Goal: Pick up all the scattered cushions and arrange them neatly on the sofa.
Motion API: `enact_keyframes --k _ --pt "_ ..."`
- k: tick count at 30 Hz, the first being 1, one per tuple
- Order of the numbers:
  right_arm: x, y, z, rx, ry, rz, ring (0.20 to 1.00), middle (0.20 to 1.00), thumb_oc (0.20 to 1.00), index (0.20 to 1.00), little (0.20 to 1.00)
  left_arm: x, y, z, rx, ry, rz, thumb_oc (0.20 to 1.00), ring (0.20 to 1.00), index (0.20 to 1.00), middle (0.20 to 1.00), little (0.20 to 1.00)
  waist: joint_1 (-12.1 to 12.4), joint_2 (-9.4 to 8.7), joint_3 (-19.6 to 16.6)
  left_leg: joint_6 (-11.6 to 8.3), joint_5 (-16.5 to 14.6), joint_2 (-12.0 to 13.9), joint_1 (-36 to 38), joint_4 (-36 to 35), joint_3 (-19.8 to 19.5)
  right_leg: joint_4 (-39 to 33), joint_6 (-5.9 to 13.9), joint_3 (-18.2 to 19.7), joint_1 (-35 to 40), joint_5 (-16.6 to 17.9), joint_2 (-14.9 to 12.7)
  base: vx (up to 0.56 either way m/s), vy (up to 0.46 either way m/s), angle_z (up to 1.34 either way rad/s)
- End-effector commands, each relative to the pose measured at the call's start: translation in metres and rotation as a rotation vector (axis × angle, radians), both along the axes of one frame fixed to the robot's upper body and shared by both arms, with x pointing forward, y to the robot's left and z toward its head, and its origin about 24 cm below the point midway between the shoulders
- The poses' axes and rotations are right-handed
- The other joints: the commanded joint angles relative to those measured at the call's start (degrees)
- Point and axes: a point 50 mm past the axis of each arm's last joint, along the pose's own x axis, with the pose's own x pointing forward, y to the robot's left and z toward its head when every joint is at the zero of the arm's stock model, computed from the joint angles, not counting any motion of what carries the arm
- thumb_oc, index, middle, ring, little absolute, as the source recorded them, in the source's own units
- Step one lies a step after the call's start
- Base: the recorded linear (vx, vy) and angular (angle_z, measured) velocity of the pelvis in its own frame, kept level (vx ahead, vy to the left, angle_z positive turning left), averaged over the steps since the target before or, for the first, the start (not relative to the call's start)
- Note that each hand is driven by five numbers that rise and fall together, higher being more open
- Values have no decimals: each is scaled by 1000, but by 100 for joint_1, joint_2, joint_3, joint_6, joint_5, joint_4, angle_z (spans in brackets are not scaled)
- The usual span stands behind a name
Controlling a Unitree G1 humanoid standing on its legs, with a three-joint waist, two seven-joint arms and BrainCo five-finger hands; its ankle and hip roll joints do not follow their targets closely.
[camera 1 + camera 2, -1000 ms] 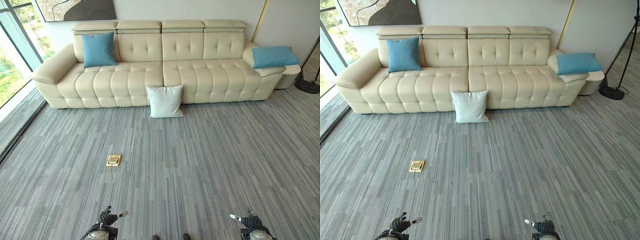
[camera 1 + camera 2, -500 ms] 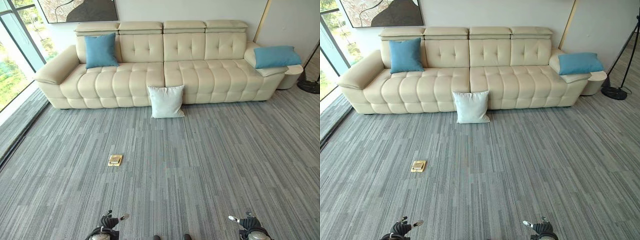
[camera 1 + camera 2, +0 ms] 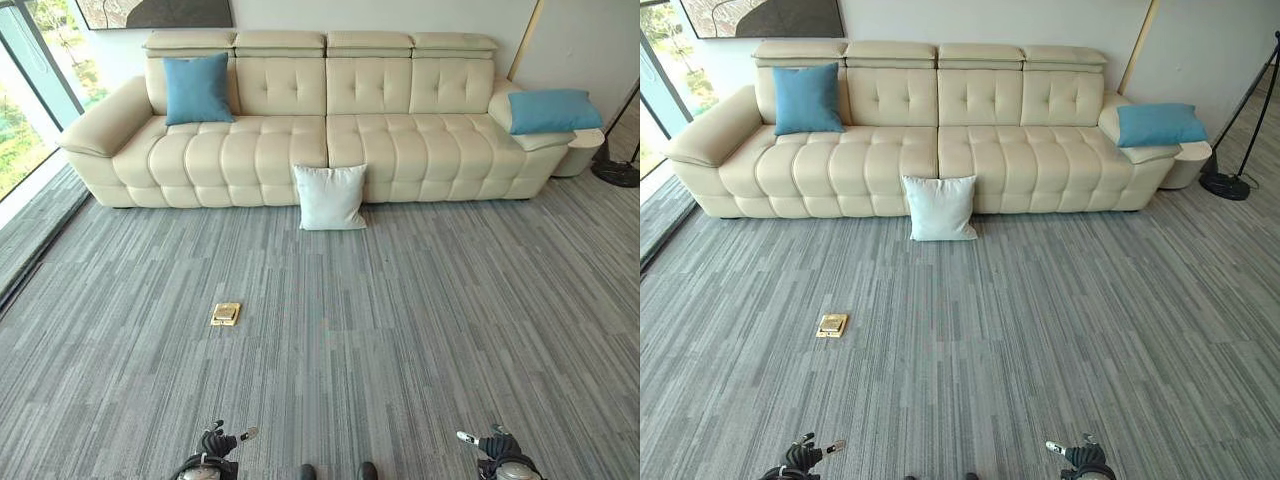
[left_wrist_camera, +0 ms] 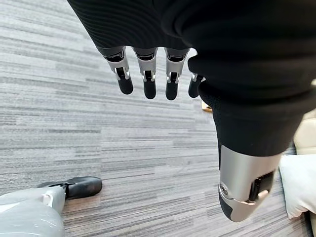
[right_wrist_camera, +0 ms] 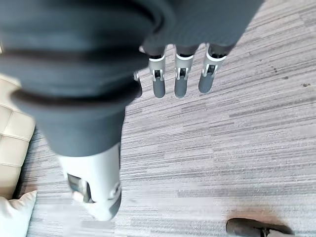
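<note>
A: Going from the left, what is lying where?

B: A tall window [image 3: 30,95] is running down the left side, and a dark framed picture [image 3: 150,12] is hanging on the wall above the cream sofa [image 3: 300,140]. One blue cushion [image 3: 197,89] is standing upright against the backrest at the sofa's left end. A small brass plate [image 3: 225,314] is sitting in the grey carpet [image 3: 400,330], well apart from the sofa.

A: And the middle?

B: A white cushion [image 3: 330,197] is standing on the carpet, leaning against the sofa's front just under the middle seam.

A: The right end?

B: A second blue cushion [image 3: 553,110] is lying across the right armrest. Beyond it, a dark lamp base [image 3: 615,172] is resting on the floor; what stands on it is probably a floor lamp, though the edge cuts it off.

A: The hands?

B: The left hand [image 4: 148,74] is hanging over bare carpet, fingers straight and relaxed, grasping nothing. The right hand [image 5: 180,74] is doing likewise, fingers loose and empty. Both are showing low at the near edge in the eye views, far from every cushion.
</note>
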Motion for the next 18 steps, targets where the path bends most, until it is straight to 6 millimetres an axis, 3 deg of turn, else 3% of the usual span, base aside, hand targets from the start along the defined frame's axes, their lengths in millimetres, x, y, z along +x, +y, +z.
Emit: enact_keyframes --k 1,7,11,12,16,18 --pt "17 -3 7 -29 -40 16 1000 1000 1000 1000 1000 24 5 9 15 -76 26 1000 1000 1000 1000 1000 76 -89 189 -139 -711 59 226 -2 -199 94 637 54 202 -821 -436 0 0 0" --pt "19 -2 8 -35 -50 12 1000 1000 1000 1000 1000 28 6 11 30 -92 46 1000 1000 1000 1000 1000 111 -96 270 -80 -721 16 168 -2 -218 194 660 60 121 -866 -464 16 32 0" --pt "23 0 9 -39 -57 17 1000 1000 1000 1000 1000 34 7 15 38 -126 58 1000 1000 1000 1000 1000 107 -57 389 62 -708 -46 97 -2 -250 1074 710 104 -376 -1038 -504 6 152 -1" --pt "20 0 8 -36 -49 16 1000 1000 1000 1000 1000 38 7 18 40 -145 58 1000 1000 1000 1000 1000 55 -14 576 229 -770 -155 175 70 -338 2327 849 150 -911 -891 -600 26 188 2" --pt "17 1 7 -36 -40 19 1000 1000 1000 1000 1000 40 7 19 41 -152 57 1000 1000 1000 1000 1000 11 59 726 275 -790 -167 283 37 -367 3263 848 201 -1446 -613 -594 48 134 1" --pt "16 -1 6 -41 -32 13 1000 1000 1000 1000 1000 42 4 19 41 -152 40 1000 1000 1000 1000 1000 -35 81 741 233 -916 -213 469 -2 -411 2867 736 -54 -1660 -704 -603 208 46 12"
